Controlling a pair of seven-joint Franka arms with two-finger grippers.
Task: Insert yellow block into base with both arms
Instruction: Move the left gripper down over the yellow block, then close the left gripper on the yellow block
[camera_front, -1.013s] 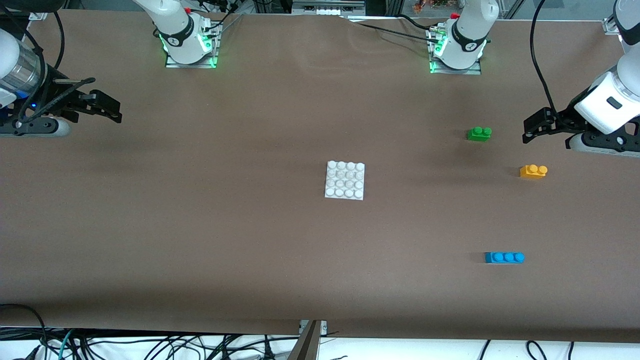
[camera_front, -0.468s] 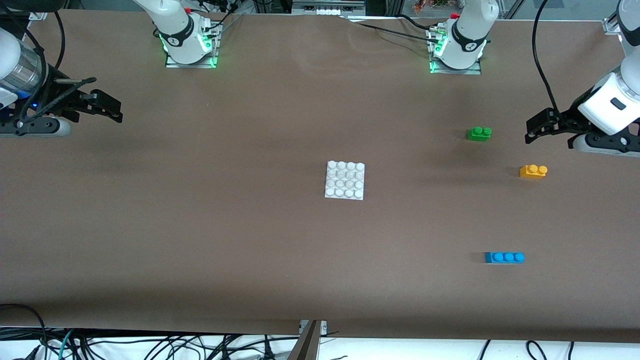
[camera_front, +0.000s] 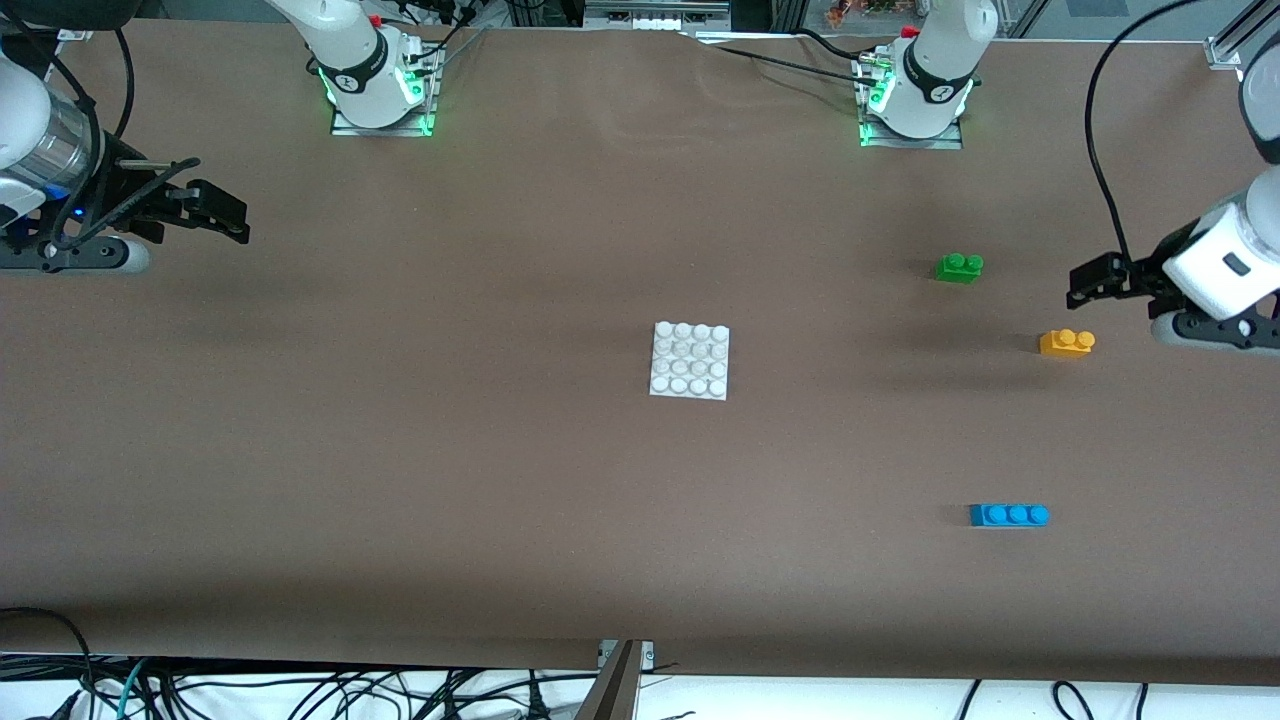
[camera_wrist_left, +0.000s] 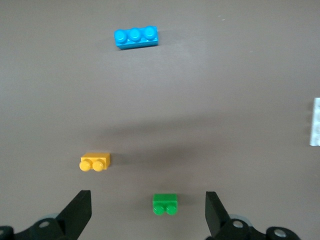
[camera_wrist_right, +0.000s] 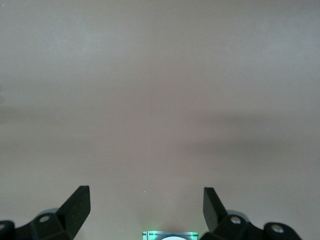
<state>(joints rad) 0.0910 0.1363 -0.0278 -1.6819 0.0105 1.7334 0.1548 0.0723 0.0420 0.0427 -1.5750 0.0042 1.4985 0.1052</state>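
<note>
yellow block (camera_front: 1067, 343): mid-right of front view, flat on table, long axis across frame, studs up.
L gripper (camera_front: 1085, 283): wide open, empty, hanging just above-right of it in frame; your nearer arm.
R gripper (camera_front: 225, 212): upper left, wide open, empty, waiting.
base (camera_front: 690, 361): frame centre, well apart from block.

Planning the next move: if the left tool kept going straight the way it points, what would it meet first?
Probably the green brick: it lies centred between the open left tool's fingers, just ahead. The yellow block sits off to one side of that line. Height above the table is unclear.
</note>
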